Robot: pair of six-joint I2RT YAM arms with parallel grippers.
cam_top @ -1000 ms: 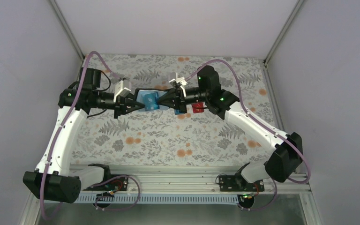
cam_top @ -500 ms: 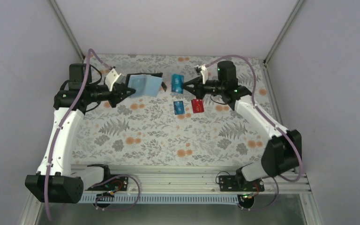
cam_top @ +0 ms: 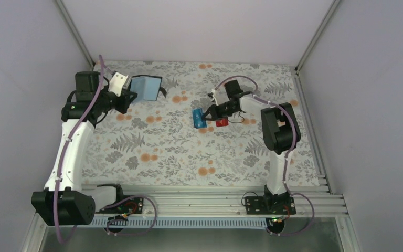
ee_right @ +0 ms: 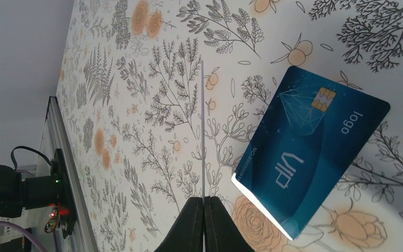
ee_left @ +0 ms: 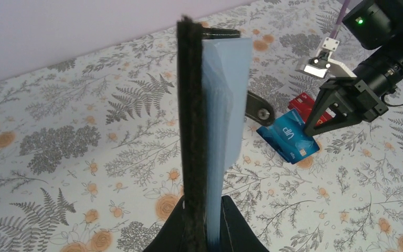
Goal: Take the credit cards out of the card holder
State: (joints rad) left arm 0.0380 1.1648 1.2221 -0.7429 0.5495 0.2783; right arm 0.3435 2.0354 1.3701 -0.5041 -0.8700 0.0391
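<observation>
My left gripper (cam_top: 130,93) (ee_left: 205,203) is shut on the card holder (cam_top: 146,87) (ee_left: 215,105), held upright and open above the far left of the table, light blue inside, dark outside. My right gripper (cam_top: 207,112) (ee_right: 203,198) is shut on a teal-green card (cam_top: 196,114), seen edge-on as a thin line (ee_right: 203,131) in the right wrist view. It hangs low beside the blue card (ee_right: 309,163), which lies flat on the cloth. The red card (cam_top: 221,123) (ee_left: 301,102) lies just right of them, partly hidden by the right gripper.
The floral cloth (cam_top: 178,152) covers the table. A metal rail (cam_top: 204,197) runs along the near edge and grey walls close in both sides. The right arm's elbow (cam_top: 279,126) is folded up over the right of the table.
The grippers parted from the middle. The right one pulled the teal-green card out of the holder and lowered it to the blue and red cards. The left one carried the holder back to the far left.
</observation>
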